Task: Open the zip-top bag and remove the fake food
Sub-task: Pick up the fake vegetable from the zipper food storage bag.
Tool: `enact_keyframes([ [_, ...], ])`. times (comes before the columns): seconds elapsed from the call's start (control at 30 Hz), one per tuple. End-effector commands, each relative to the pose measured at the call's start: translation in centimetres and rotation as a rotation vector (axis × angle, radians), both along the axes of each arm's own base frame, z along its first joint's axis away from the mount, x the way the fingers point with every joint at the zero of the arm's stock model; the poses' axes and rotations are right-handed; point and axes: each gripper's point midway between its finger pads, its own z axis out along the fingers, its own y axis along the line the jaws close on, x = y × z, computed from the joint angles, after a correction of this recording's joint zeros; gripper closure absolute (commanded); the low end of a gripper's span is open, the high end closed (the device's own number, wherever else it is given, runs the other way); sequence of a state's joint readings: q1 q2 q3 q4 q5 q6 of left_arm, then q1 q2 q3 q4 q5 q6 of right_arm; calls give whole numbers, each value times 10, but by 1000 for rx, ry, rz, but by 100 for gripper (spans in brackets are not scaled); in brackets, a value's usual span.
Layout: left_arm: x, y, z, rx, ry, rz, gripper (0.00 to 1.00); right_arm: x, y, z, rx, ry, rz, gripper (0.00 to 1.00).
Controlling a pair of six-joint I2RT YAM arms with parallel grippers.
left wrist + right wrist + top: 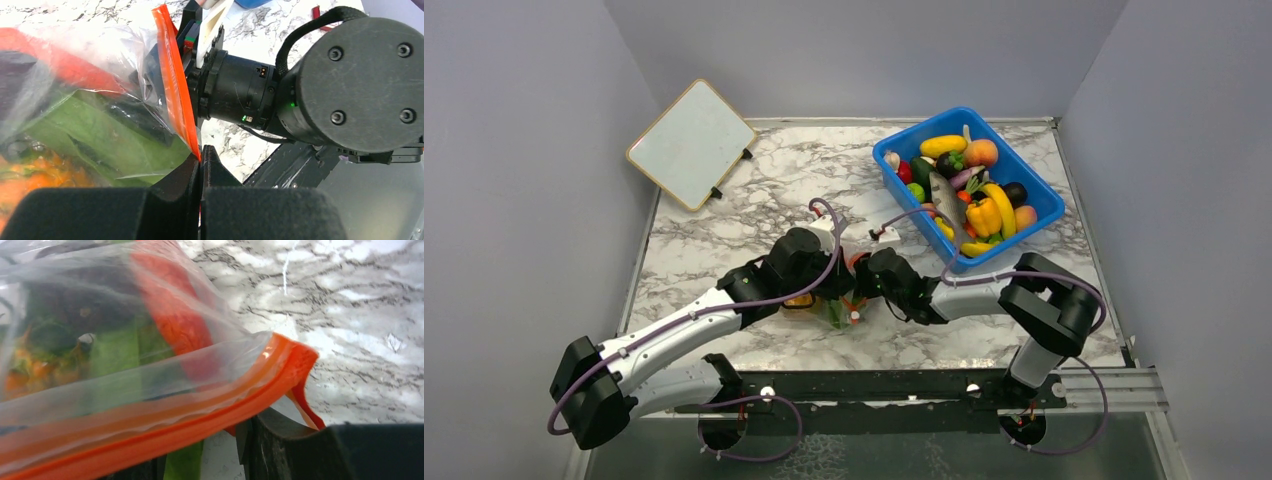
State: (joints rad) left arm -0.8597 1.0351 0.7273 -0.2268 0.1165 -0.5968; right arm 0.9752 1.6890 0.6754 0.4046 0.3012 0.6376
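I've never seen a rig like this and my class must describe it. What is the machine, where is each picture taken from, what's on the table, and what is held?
A robot's left arm and right arm are bolted at a marble table's near edge. The wide picture looks from above and behind; the other two come from a camera on each wrist. On the table stands a blue bin of plastic fruit; a white board leans far left. The left fingers are shut on the red-orange zip strip of a clear zip-top bag holding toy food. The right fingers sit at its mouth; grip unclear.
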Motion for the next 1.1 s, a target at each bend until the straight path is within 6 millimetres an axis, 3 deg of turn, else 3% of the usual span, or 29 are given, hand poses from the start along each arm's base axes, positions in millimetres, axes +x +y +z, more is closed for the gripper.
enact_keyframes([
  [0.0,-3,1,4,-12,-10,-10,100,-14,-26,-40,-112,122,-72,58],
  [0.2,0,4,6,-12,-22,12,100,-11,-31,-26,-134,97,-83,81],
  [0.37,-1,6,3,0,-19,12,100,-13,-30,1,-79,71,-69,91],
  [0.6,-1,6,1,10,-16,9,100,-26,-29,30,-4,82,-23,92],
  [0.83,-1,5,-1,15,-11,5,100,-64,-12,44,89,222,125,92],
  [0.97,-2,4,-4,21,-3,-4,100,-87,-6,41,105,326,210,90],
  [1.07,-2,3,-4,18,1,-4,100,-99,-11,26,61,392,228,86],
])
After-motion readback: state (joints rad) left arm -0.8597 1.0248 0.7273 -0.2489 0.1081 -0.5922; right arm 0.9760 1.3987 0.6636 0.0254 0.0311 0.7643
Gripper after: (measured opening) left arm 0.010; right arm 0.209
